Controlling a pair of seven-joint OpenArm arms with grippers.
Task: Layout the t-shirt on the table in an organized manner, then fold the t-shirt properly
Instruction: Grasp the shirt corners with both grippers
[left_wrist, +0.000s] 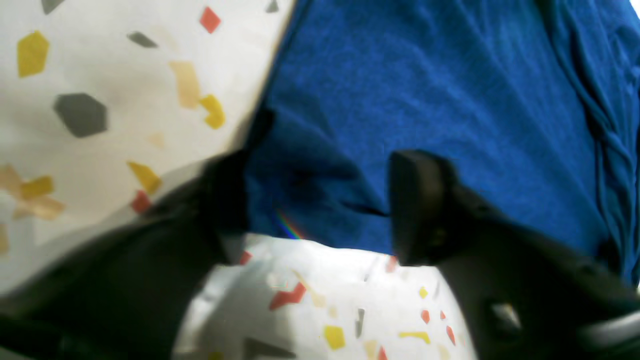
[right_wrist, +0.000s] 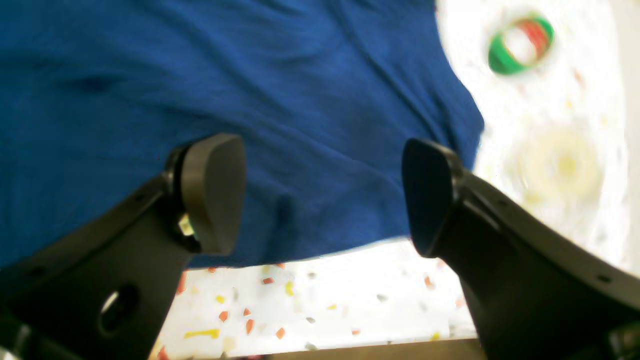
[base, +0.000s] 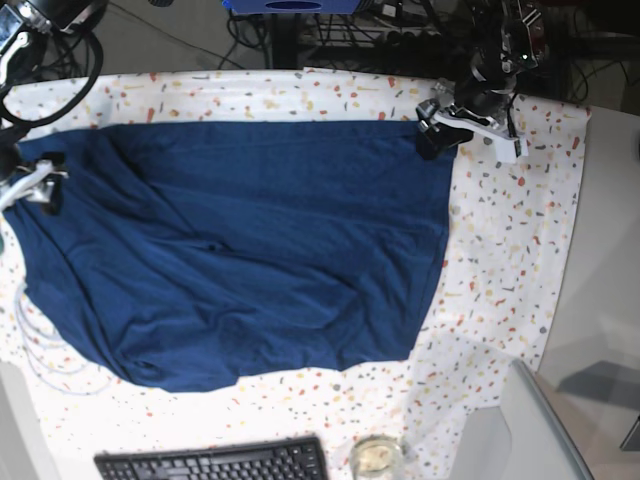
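Now t-shirt (left_wrist: 425, 90) corner lies between left gripper (left_wrist: 320, 205) fingers (left_wrist: 417, 205).

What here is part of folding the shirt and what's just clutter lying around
Part of the job:
t-shirt
table
left gripper
right gripper

Just lying about:
keyboard
small glass dish
green and red ring
white cable
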